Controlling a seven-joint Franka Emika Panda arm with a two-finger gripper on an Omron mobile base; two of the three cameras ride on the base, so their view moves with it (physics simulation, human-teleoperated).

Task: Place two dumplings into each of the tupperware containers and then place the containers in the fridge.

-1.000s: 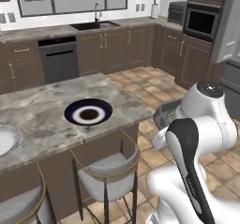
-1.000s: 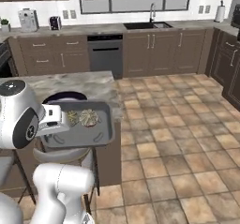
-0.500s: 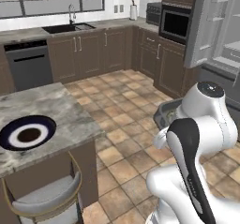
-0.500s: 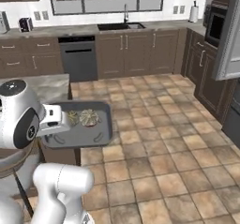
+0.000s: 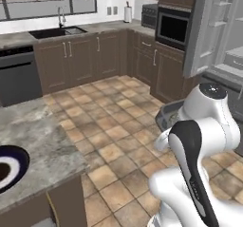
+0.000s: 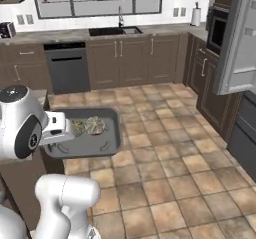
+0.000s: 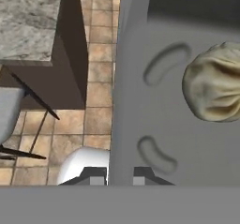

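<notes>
The gripper point(image 7: 120, 175) is clamping the rim of the shallow dark grey rectangular tupperware container point(image 6: 107, 143), which is carrying crinkled tan dumplings point(image 6: 94, 125) at centre-left of the right base view; no readable writing.

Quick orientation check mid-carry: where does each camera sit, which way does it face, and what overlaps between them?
Left base view: behind the arm's left, facing the tiled floor and the tall grey fridge; the white arm rises lower right.
Right base view: behind the arm's right, facing the dark grey rectangular tub with tan dumplings; arm lower left.
Hand view: on the hand, looking along the claw, shut on the tub's rim.
Both base views share the sink counter, floor, fridge and tub.
</notes>
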